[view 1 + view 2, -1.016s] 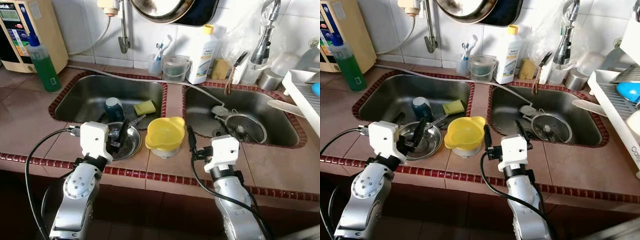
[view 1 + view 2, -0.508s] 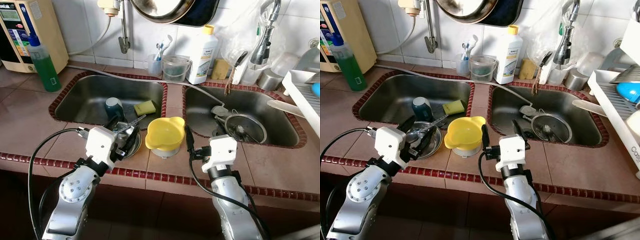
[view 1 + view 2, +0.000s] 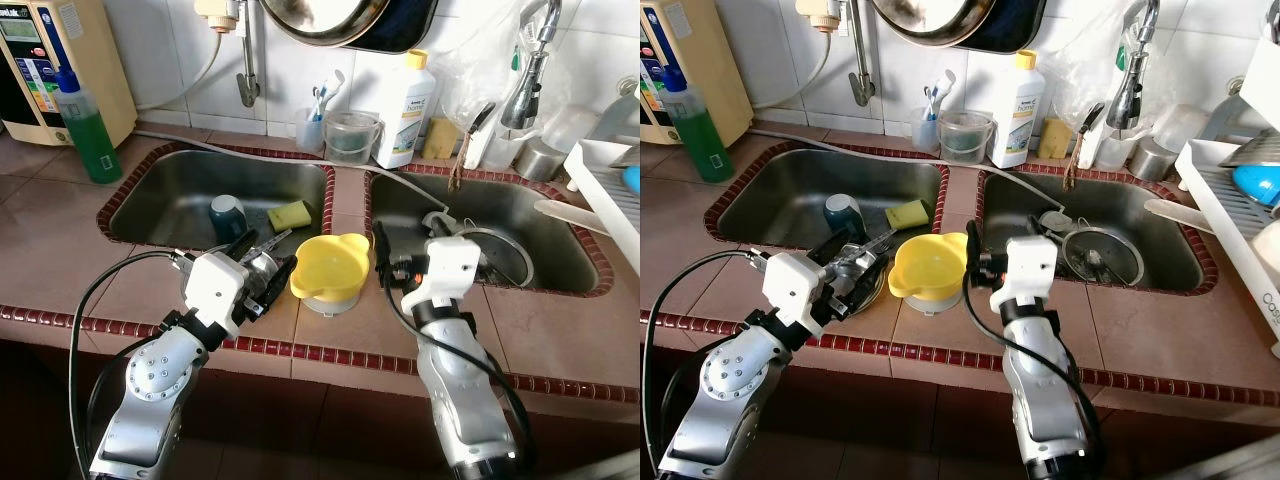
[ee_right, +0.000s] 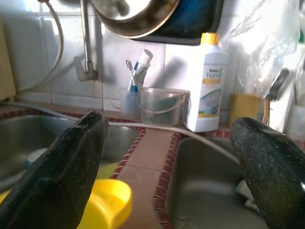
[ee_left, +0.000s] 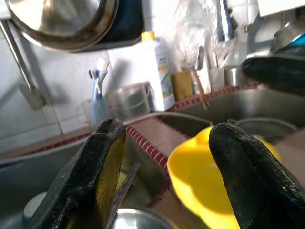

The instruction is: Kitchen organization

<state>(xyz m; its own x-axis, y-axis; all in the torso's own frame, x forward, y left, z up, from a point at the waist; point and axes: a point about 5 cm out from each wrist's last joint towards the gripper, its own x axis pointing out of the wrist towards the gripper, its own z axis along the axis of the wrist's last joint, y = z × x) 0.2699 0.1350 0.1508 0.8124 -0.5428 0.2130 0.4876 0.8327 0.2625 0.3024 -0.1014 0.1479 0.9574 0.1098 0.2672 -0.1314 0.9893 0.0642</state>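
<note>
Centrally, yellow bowl on counter, between released left end effector and released right end effector

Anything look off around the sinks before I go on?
The steel bowl sits on the front edge of the left sink, partly overhanging the basin, with a utensil sticking out. Nothing looks spilled.

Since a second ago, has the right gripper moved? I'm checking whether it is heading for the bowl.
Yes. The right gripper has moved up from the counter's front edge toward the right sink, beside the yellow bowl, fingers open.
</note>
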